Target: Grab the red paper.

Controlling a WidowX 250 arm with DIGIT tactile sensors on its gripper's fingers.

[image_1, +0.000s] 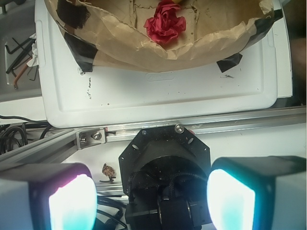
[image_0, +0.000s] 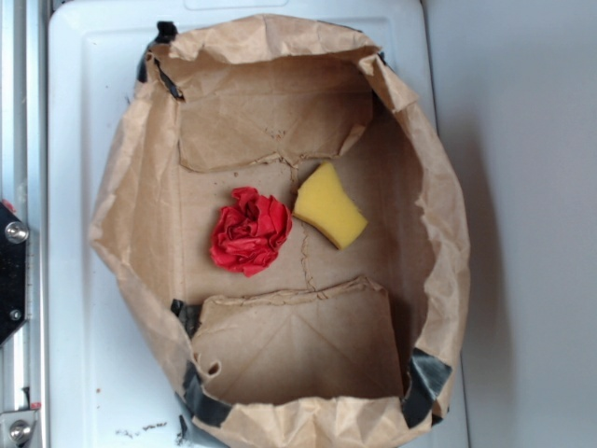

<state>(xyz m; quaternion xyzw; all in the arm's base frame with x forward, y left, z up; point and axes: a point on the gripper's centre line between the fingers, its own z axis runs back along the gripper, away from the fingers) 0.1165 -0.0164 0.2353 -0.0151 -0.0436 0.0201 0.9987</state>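
Note:
The red paper (image_0: 249, 231) is a crumpled, rose-like wad lying on the floor of the opened brown paper bag (image_0: 131, 215), just left of a yellow sponge (image_0: 330, 206). In the wrist view the red paper (image_1: 165, 21) shows at the top, inside the bag's rim (image_1: 192, 52). My gripper (image_1: 152, 203) is open, its two glowing pads far apart at the bottom of the wrist view, with nothing between them. It hangs back over the robot's black base, well short of the bag. The gripper does not show in the exterior view.
The bag sits on a white tray (image_0: 75, 140), its corners held with black tape (image_0: 427, 378). An aluminium rail (image_1: 230, 125) runs along the tray's near edge. The robot's black base (image_1: 164, 163) lies below the gripper. Cables and tools (image_1: 17, 52) lie left of the tray.

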